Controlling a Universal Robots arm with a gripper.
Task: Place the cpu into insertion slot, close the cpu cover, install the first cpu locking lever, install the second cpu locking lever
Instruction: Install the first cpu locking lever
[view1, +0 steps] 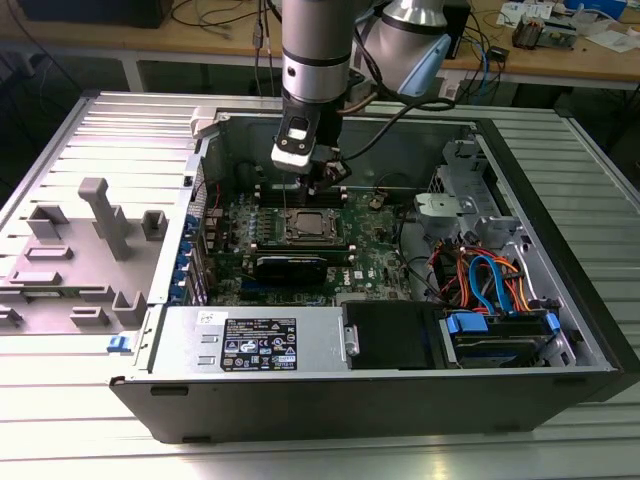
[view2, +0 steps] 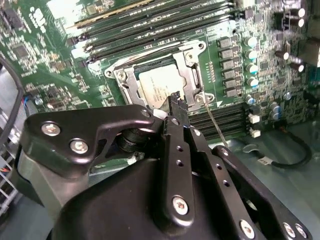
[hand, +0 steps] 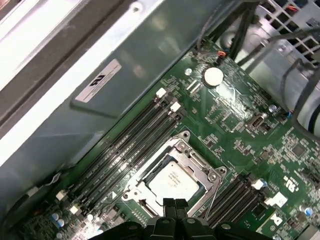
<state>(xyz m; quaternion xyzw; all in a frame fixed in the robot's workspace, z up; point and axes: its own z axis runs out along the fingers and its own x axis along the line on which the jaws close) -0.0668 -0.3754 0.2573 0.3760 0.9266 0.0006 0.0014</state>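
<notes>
The cpu (view1: 305, 226) (view2: 159, 86) (hand: 175, 181) lies flat in the socket on the green motherboard, silver-grey top up. The cpu cover (view2: 192, 72) (hand: 197, 162), a silvery frame, is down around it. A thin wire locking lever (view2: 216, 124) sticks out slanted from the socket's corner, beside the memory slots. My gripper (view1: 322, 185) (view2: 178, 102) (hand: 173, 203) hangs inside the open computer case, just above the socket's edge. Its two black fingertips are pressed together with nothing between them, close to the lever's socket end.
Memory slots (hand: 135, 135) flank the socket on both sides. A black block (view1: 290, 265) lies near the socket, with the power supply (view1: 255, 340) in front. Coloured cables and a drive cage (view1: 490, 290) fill the exterior view's right. A grey fixture (view1: 100, 230) stands outside the case.
</notes>
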